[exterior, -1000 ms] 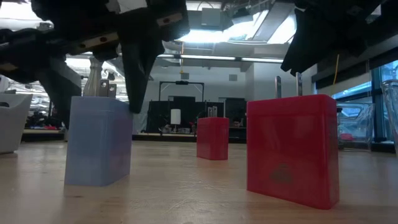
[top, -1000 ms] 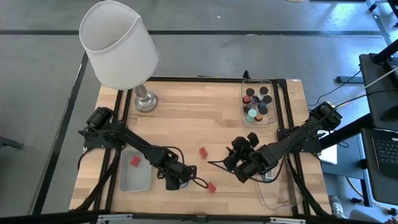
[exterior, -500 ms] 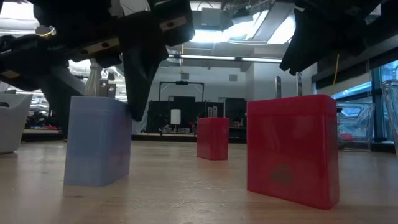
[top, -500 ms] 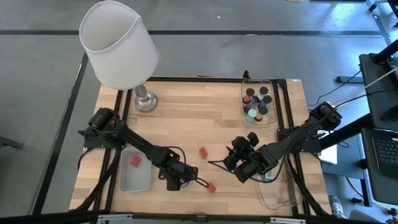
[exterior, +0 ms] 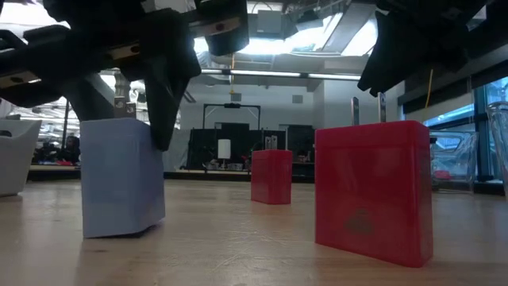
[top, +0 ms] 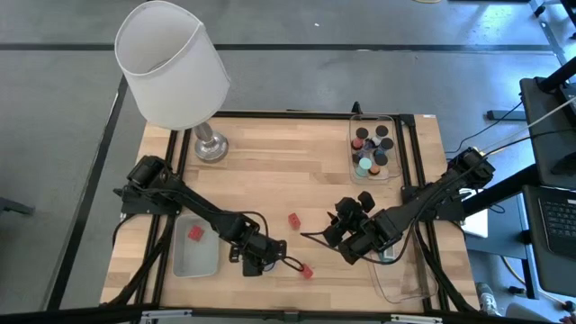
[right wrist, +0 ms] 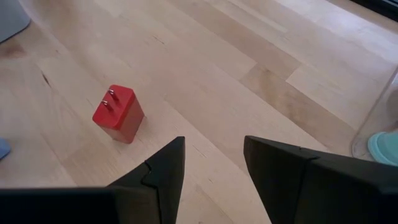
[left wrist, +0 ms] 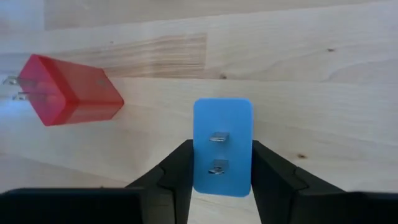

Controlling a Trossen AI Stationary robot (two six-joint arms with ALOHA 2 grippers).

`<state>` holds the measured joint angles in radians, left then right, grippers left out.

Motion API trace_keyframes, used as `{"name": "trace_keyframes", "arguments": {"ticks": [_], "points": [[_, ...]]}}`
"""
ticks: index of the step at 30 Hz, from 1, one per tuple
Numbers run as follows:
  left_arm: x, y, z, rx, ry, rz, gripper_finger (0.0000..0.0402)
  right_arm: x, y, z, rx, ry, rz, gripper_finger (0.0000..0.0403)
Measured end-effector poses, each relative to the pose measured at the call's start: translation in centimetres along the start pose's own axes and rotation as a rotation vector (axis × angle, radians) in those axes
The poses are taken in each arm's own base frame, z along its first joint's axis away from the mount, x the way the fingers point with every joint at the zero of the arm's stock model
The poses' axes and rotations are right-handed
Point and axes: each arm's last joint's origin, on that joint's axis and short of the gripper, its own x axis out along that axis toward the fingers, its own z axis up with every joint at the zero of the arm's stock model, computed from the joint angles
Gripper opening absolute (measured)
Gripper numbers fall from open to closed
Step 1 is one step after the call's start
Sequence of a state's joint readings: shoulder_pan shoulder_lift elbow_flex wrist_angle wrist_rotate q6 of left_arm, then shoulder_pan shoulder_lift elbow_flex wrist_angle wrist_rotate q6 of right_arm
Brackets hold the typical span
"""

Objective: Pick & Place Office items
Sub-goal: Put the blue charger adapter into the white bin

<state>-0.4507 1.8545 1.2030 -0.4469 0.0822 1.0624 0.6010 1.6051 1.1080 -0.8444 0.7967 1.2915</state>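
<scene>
A blue block point(left wrist: 222, 134) with two metal prongs on its top stands on the wooden table near the front edge. My left gripper point(top: 260, 263) is shut on it and hides it in the high view. One red block point(top: 306, 270) lies just to the right of it. Another red block point(top: 293, 219) stands farther back, and a third point(top: 195, 232) lies in the frosted tray point(top: 184, 261). My right gripper point(top: 335, 232) hangs open above the table right of centre. It points toward the middle red block point(right wrist: 118, 114), with nothing between its fingers. My left gripper pinches the blue block by its two long side faces point(left wrist: 198, 163), one finger point(left wrist: 176, 174) on each side. The fingers come from above, slanting down. The block stands upright with its base point(exterior: 119, 229) on the table, prongs up.
A big white-shaded lamp point(top: 171, 63) stands at the far left on a metal foot point(top: 210, 147). A clear tray point(top: 372, 148) at the far right holds dark and teal cylinders. Another clear tray point(top: 405, 279) sits at the near right. Bare wood lies in the middle.
My left gripper's fingers have closed in from either side onto the blue block and taken hold of it. The block has shifted a little on the table and still stands there. My right arm has kept still.
</scene>
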Motion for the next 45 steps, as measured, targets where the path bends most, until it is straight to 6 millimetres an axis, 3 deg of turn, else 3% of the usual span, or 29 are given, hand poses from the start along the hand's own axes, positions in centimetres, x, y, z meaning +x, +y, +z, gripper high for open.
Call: {"name": "trace_keyframes", "arguments": {"ticks": [7, 10, 18, 23, 27, 33, 39, 45], "points": [[-0.5, -0.1, 0.1, -0.132, 0.084, 0.047, 0.0122, 0.0, 0.0, 0.0, 0.000, 0.000, 0.000, 0.0169], [-1.9, -0.1, 0.3, -0.201, 0.144, 0.118, 0.0122, 0.0, 0.0, 0.0, 0.000, 0.000, 0.000, 0.0169], [-10.0, -0.9, 0.6, -0.668, 0.115, 0.285, 0.0122, 0.0, 0.0, 0.0, -0.020, 0.000, 0.000, 0.0169], [-14.9, -4.0, -0.1, -1.029, 0.232, 0.376, 0.0122, 0.0, 0.0, 0.0, -0.025, 0.000, 0.000, 0.0169], [-17.1, -6.9, 0.0, -1.320, 0.303, 0.445, 0.0122, 0.0, 0.0, 0.0, -0.041, 0.000, 0.000, 0.0169], [-17.6, -9.3, 1.5, -1.782, 0.245, 0.559, 0.0128, 0.0, 0.0, 0.1, -0.048, -0.024, -0.008, 0.0169], [-15.6, -10.9, 3.8, -1.866, 0.268, 0.554, 0.0137, 0.0, 0.0, 0.1, -0.069, -0.032, -0.012, 0.0169], [-13.2, -12.6, 4.5, -1.983, 0.504, 0.543, 0.0130, 0.0, 0.0, 0.1, -0.071, -0.032, -0.012, 0.0169]]}}
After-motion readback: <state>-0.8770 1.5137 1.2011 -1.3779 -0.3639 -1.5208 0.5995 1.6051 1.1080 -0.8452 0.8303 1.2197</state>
